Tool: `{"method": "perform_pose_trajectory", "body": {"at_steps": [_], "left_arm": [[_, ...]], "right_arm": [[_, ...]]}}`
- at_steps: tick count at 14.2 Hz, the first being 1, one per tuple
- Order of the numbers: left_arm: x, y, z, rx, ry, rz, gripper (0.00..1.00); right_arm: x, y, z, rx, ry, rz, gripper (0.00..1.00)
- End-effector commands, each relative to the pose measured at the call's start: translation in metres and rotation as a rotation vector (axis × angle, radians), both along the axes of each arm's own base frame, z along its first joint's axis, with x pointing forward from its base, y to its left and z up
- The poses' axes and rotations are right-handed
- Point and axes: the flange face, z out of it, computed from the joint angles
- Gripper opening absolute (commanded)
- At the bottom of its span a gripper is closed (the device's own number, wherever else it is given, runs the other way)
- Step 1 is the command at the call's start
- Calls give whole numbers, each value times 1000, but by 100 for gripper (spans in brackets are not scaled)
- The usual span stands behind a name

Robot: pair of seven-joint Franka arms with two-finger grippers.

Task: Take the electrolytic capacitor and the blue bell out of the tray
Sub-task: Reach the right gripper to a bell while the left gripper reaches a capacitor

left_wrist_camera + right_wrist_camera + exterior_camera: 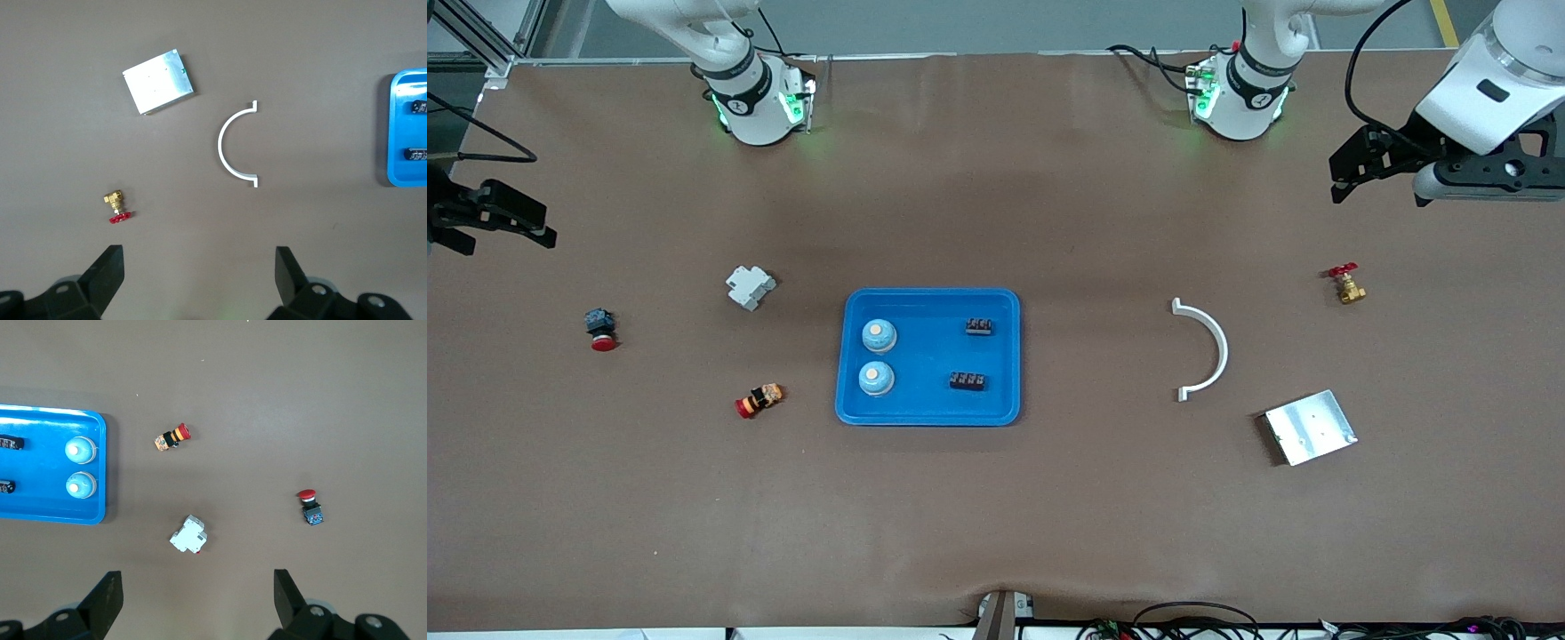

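Note:
A blue tray point(929, 295) lies mid-table. In it stand two light-blue dome bells point(879, 335) point(876, 378) toward the right arm's end, and two small black capacitor blocks point(980, 326) point(967, 381) toward the left arm's end. My left gripper point(1349, 178) is open and empty, up over the left arm's end of the table; in its wrist view point(200, 267) the tray's edge point(393, 133) shows. My right gripper point(503, 238) is open and empty over the right arm's end; its wrist view point(198, 587) shows the tray point(40, 513) and bells point(81, 450).
Toward the right arm's end lie a white breaker point(750, 286), a red push button point(600, 330) and a red-yellow button point(759, 400). Toward the left arm's end lie a white half ring point(1208, 349), a metal plate point(1310, 427) and a brass valve point(1347, 284).

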Motion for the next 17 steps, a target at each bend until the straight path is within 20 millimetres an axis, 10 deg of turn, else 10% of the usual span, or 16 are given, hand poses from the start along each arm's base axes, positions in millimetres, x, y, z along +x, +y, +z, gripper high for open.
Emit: {"method": "perform_pose_trajectory", "body": {"at_steps": [1,11,17], "left_arm": [[5,-9,-7,-39,18,-10,100],[4,-92,-77,-99,55,382,100],[-3,-180,-160,15,135,722,100]], "right_arm": [[0,-5,3,12,-6,-9,100],[12,-5,-14,11,19,-23,100],[37,58,-62,6,71,77,100]]}}
